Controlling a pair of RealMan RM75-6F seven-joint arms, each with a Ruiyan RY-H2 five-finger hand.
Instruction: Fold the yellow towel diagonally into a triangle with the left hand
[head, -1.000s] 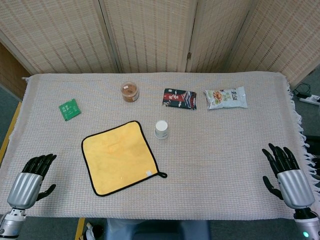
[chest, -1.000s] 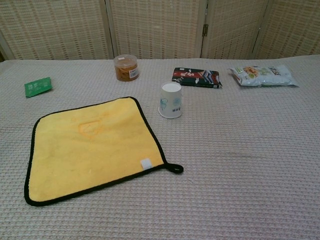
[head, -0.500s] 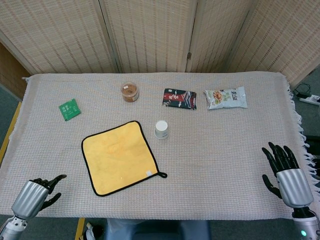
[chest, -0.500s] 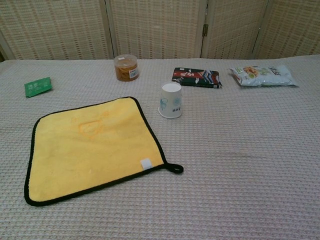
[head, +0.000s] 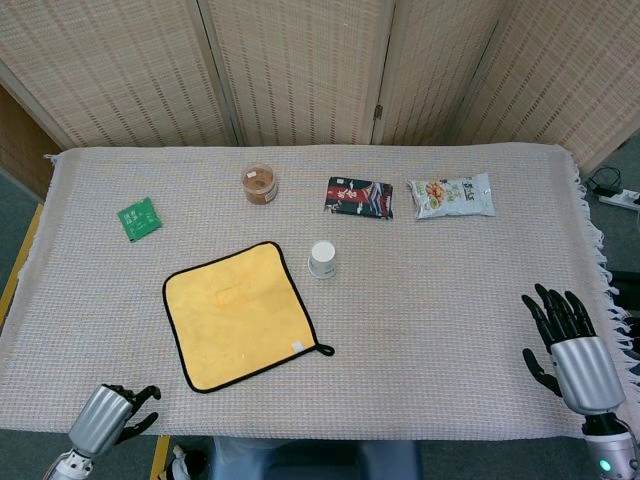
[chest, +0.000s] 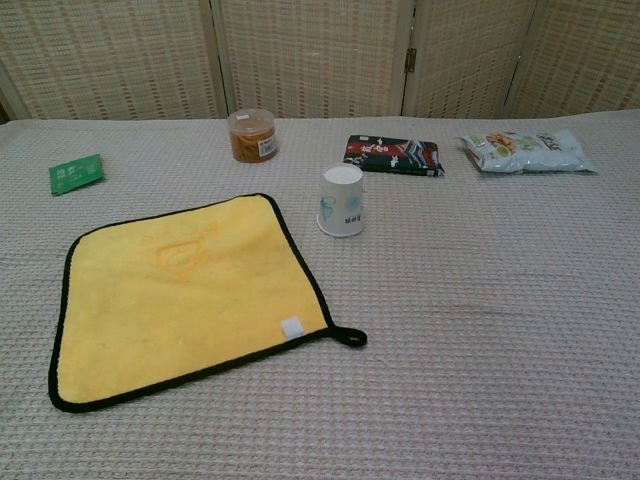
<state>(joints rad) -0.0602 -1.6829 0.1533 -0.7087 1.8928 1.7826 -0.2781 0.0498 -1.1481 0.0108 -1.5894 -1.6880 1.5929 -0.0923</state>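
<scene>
The yellow towel (head: 240, 315) (chest: 185, 300) lies flat and unfolded on the woven table cover, left of centre. It has black edging, a small white label and a black loop (head: 323, 350) at its near right corner. My left hand (head: 112, 413) is at the table's front edge, below and left of the towel's near corner. It holds nothing, touches no cloth, and its dark fingers point right. My right hand (head: 565, 345) hovers at the far right front with fingers spread and empty. Neither hand shows in the chest view.
A paper cup (head: 322, 258) (chest: 341, 200) stands just off the towel's far right corner. Behind are a lidded jar (head: 260, 184), a green packet (head: 139, 219), a dark snack packet (head: 358, 197) and a white snack bag (head: 452, 196). A folding screen backs the table.
My left hand has dropped toward the table's front edge and shifted right, nearer the towel's near corner. The right hand and towel have stayed put.
</scene>
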